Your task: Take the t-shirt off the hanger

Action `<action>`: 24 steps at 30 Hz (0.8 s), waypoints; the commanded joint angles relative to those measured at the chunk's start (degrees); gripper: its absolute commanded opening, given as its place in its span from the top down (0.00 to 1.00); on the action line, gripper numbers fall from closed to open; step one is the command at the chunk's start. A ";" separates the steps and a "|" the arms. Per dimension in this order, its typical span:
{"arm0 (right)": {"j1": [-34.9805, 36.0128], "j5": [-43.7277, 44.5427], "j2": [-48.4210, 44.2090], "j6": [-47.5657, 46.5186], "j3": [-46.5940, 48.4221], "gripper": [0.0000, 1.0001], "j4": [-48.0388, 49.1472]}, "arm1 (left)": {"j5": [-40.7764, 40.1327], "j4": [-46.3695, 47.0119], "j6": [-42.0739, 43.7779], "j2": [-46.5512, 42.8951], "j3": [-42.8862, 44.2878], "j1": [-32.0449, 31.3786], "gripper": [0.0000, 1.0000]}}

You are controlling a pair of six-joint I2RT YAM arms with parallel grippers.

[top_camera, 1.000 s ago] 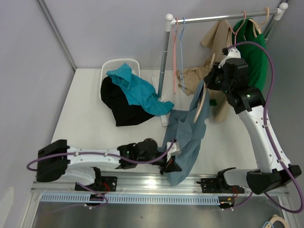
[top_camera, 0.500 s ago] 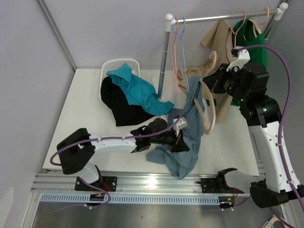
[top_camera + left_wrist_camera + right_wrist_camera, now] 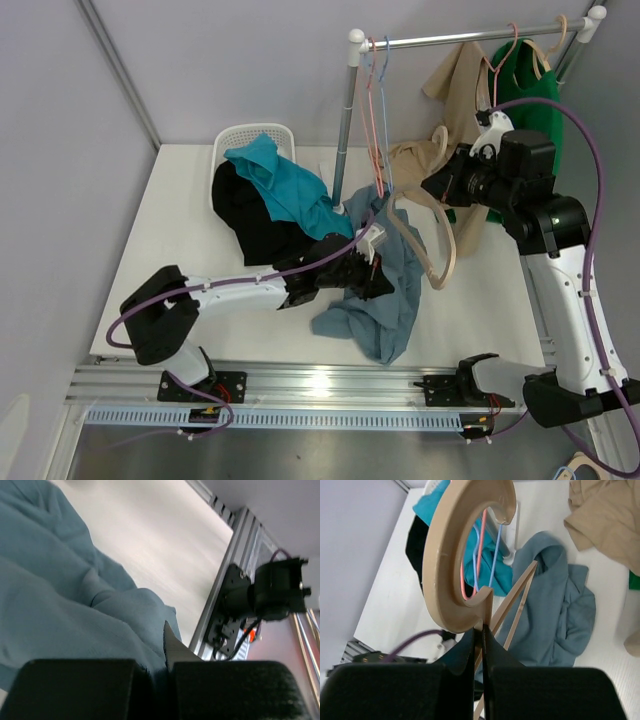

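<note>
My left gripper [image 3: 380, 288] is closed tight on a fold of the blue-grey t-shirt [image 3: 392, 305]. In the left wrist view my two black fingers [image 3: 80, 690] meet with the cloth pinched between them. My right gripper [image 3: 441, 187] is also closed, and it clamps the wooden hanger [image 3: 428, 268] at the neck just below the hook, which in the right wrist view stands up from between the jaws. Most of the t-shirt lies crumpled on the table [image 3: 180, 230] near the front edge, and none of it rises to the hanger. Both wooden arms are out of the cloth. So I judge that the shirt is already off and the step is to move the two away from each other: the left side holds the shirt low, and the right side carries the hanger up and away. To do it well, I should keep the hanger's arms away from the cloth, so that it does not hook on the tip. I should also steer the hanger clear of the thin wire hangers [image 3: 378, 110] just beside it and of the beige garment [image 3: 410, 160] behind.
</note>
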 commanded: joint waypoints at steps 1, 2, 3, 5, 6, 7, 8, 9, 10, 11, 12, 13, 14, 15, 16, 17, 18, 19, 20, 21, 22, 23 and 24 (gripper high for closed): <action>0.36 0.92 -3.00 -0.92 -1.69 1.00 -2.80 | -4.88 -2.62 1.12 -2.59 6.78 0.01 0.99; 0.36 1.88 -3.44 -1.71 -2.04 1.00 -2.37 | -4.79 -2.63 1.30 -2.58 7.40 0.10 0.99; 0.36 2.59 -4.66 -2.32 -2.22 1.00 -1.84 | -4.01 -2.63 1.38 -2.84 7.41 0.01 0.99; 0.36 4.60 -6.07 -4.43 -2.92 1.00 1.48 | -3.39 -2.72 1.12 -5.03 6.54 0.01 0.99; 0.44 4.87 -6.86 -5.22 -3.45 1.00 3.07 | -3.30 -2.98 1.03 -6.18 5.92 0.01 0.99; 0.36 4.88 -8.35 -5.84 -4.84 1.00 5.17 | -3.21 -3.77 1.29 -7.41 5.74 0.01 0.99; 0.36 5.14 -8.63 -6.19 -5.64 1.00 9.98 | -3.30 -6.82 1.64 -8.72 6.52 -0.51 0.99; 0.36 5.75 -8.72 -6.46 -6.00 1.00 12.03 | -3.73 -8.94 2.17 -11.26 7.05 -0.95 0.99; 0.36 5.84 -7.76 -7.24 -6.35 1.00 14.14 | -5.65 -11.48 4.00 -12.33 7.93 -1.48 0.99; 0.36 6.11 -6.97 -7.95 -6.35 1.00 17.64 | -6.89 -14.29 5.15 -13.38 10.37 -2.44 0.99; 0.36 6.28 -6.09 -9.61 -6.18 1.00 18.80 | -8.12 -21.37 6.47 -14.96 13.18 -2.71 0.99; 0.36 6.20 -4.95 -10.58 -5.74 1.00 19.86 | -9.96 -24.57 6.66 -15.93 14.25 -2.71 0.99; 0.27 6.37 -3.03 -11.38 -5.22 1.00 21.78 | -10.59 -27.65 6.83 -16.90 16.70 -2.19 0.99; 0.18 6.28 -1.96 -12.17 -4.60 1.00 22.41 | -10.42 -35.34 7.18 -17.78 18.21 -1.58 0.99; 0.09 5.59 -0.82 -13.83 -4.07 1.00 23.12 | -10.07 -39.94 7.36 -19.18 22.66 -0.61 0.99; 0.01 5.49 1.63 -14.37 -2.33 1.00 23.99 | -9.37 -44.16 7.19 -20.07 23.57 2.09 0.99; -0.26 5.32 3.04 -14.89 -1.18 1.00 24.09 | -8.84 -49.95 7.36 -21.21 24.10 3.69 0.99; -0.26 4.27 4.36 -16.12 -0.04 1.00 24.35 | -8.49 -51.48 7.45 -24.26 23.59 5.62 0.99; -0.35 4.18 6.90 -16.65 0.85 1.00 25.22 | -8.49 -52.46 7.45 -25.68 23.23 10.16 0.99; -0.52 3.83 8.06 -17.27 2.51 1.00 25.75 | -8.22 -52.99 7.19 -27.27 22.79 12.73 0.99; -0.52 3.47 9.11 -18.06 3.22 1.00 27.15 | -7.61 -53.86 7.01 -28.67 22.53 15.89 0.99; -0.70 3.65 10.34 -18.06 3.92 1.00 27.95 | -4.39 -54.05 6.92 -29.04 23.05 22.01 0.99; -0.96 3.73 12.44 -18.06 5.58 1.00 28.48 | -2.70 -54.05 7.10 -28.69 24.10 24.59 0.99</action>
